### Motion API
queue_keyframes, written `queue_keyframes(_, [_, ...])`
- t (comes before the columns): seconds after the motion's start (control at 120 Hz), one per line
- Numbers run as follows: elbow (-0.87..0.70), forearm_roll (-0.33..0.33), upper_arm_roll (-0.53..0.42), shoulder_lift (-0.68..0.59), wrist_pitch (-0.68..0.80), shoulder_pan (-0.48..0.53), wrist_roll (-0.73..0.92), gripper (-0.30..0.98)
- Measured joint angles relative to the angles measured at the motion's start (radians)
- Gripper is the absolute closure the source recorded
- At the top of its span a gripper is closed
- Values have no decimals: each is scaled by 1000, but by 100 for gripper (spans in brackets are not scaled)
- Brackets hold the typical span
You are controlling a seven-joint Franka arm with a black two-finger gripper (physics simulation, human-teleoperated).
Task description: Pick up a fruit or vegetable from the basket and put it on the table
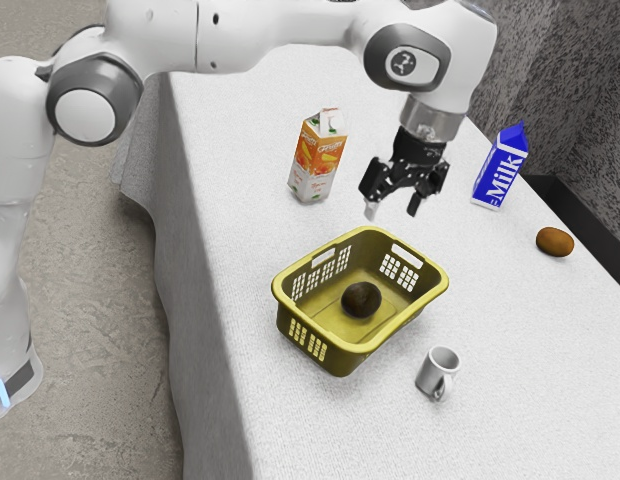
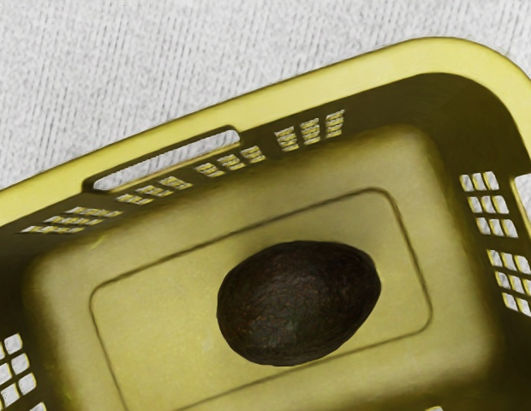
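The fingers (image 1: pixel 414 204) are hovering above the yellow basket (image 1: pixel 282 290), standing well apart and gripping nothing. The dark avocado (image 2: pixel 298 302) is lying on the basket's floor, while the basket is resting on the tabletop (image 1: pixel 230 170).

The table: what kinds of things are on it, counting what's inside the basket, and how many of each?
Baskets: 1, the yellow basket
Fruits or vegetables: 2, the dark avocado in the basket and the brown oval one
Cartons: 2, the orange juice carton and the milk carton
Mugs: 1, the grey mug
Total: 6
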Motion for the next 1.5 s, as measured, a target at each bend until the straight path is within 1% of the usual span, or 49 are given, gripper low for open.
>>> queue_keyframes(0.167, [-29,6,1,2,21,4,217,0])
queue_keyframes(0.242, [-96,7,1,-16,75,16,333,0])
queue_keyframes(0.367, [-129,8,-16,-30,147,6,510,0])
queue_keyframes(0.45, [-180,9,-21,-57,185,-2,619,0])
queue_keyframes(0.583, [-230,75,-36,-90,239,-3,794,0])
queue_keyframes(0.692, [-280,102,-39,-125,263,7,925,0])
queue_keyframes(0.983, [-346,112,-41,-164,292,24,1177,0])
queue_keyframes(1.067, [-415,113,-85,-222,308,62,1229,0])
queue_keyframes(1.175, [-436,113,-103,-232,329,64,1287,0])
queue_keyframes(1.2, [-437,101,-102,-230,333,61,1298,0])
queue_keyframes(1.292, [-438,3,-80,-226,345,45,1311,0])
queue_keyframes(1.342, [-438,-35,-75,-223,350,50,1311,0])
queue_keyframes(1.408, [-438,-67,-72,-216,355,65,1312,0])
queue_keyframes(1.5, [-439,-91,-71,-197,360,78,1312,0])
